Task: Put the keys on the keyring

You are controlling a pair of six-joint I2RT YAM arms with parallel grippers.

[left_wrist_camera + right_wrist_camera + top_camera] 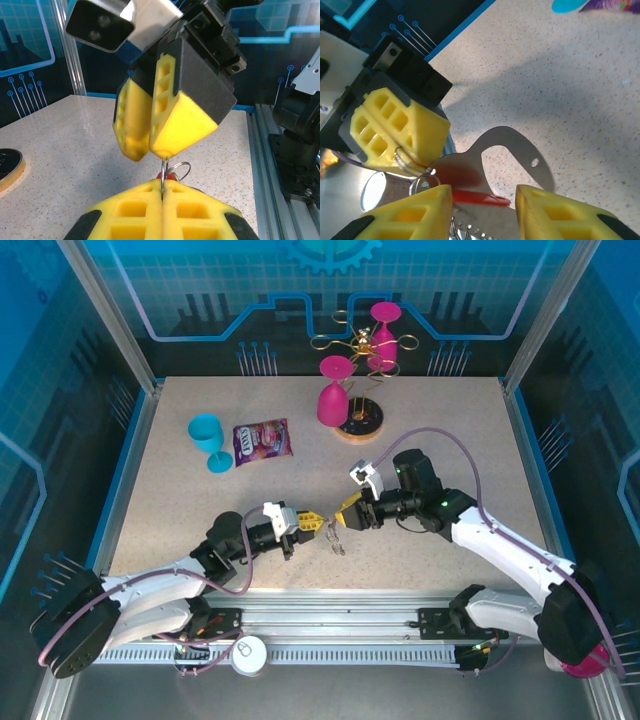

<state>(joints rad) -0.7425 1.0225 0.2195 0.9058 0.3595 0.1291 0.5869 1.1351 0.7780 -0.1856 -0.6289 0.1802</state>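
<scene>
Above the speckled counter [180, 520], near its front edge, the two arms met tip to tip. The right pincer [350, 512] had its fingers set apart, with the flat grey keyring [525, 150] and the small red-headed key [477, 196] between them; whether they actually gripped could not be told. The left pincer [312, 523] was pressed together on the keyring's edge by a thin wire ring [402, 159]. The keyring hung clear of the counter. Threading would probably go best with the left held rigid while the right made small, slow moves, easing the key's head onto the ring without twisting the wire.
</scene>
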